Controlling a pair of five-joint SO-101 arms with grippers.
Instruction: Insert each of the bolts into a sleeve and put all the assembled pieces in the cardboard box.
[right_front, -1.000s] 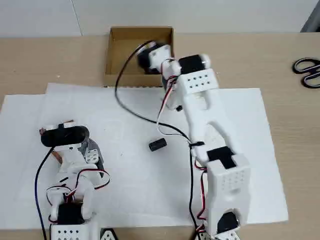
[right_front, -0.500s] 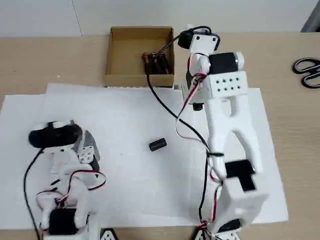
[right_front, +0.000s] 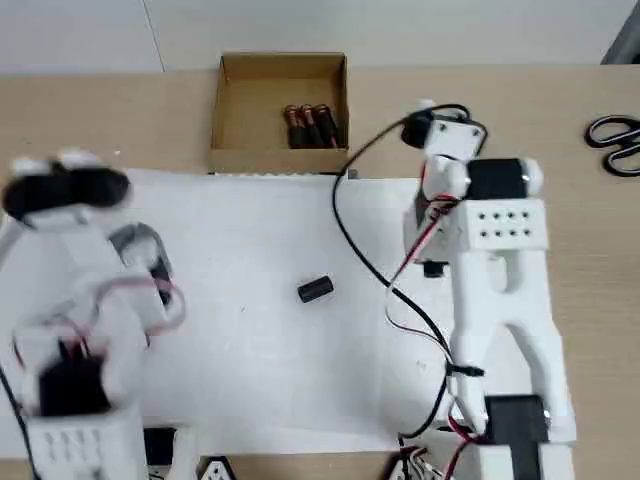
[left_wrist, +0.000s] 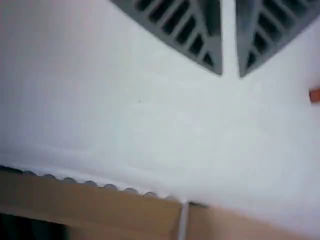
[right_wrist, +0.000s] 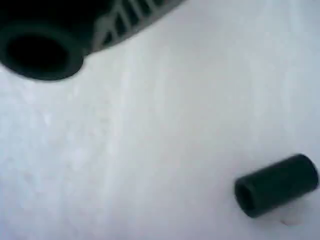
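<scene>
- Sleeve (right_front: 315, 289): black, lying on its side at the centre of the high view, on the paper (right_front: 250, 360). Nothing touches it. In the right wrist view it sits at lower right, and the end facing the camera looks hollow.
- Assembled pieces (right_front: 312, 127): three, side by side in the right part of the box (right_front: 250, 105), at upper centre.
- Judgement: three pieces are done and this sleeve remains to be fitted with a bolt.
- Right gripper (right_front: 428, 250): right of centre, apart from the sleeve, hanging over the paper. A dark round shape sits by its finger in the wrist view. I cannot tell whether that is a held part or part of the gripper, nor how far the jaws are open.
- Left gripper (left_wrist: 230, 72): at the left of the high view, over the paper. The jaws are drawn almost together, with a thin slit between them and nothing held.
- Cable (right_front: 345, 230): loops from the right arm between the box and the sleeve.
- Scissors (right_front: 612, 140): at the far right edge on the table (right_front: 560, 90), well apart.
- Risk: the sleeve is round and lies on smooth paper, so an off-centre finger touch would probably roll it away.
- Risk: the slack cable could sweep the sleeve if the right arm swings left.
- Risk: a tilted grasp would hamper bolt entry.
</scene>
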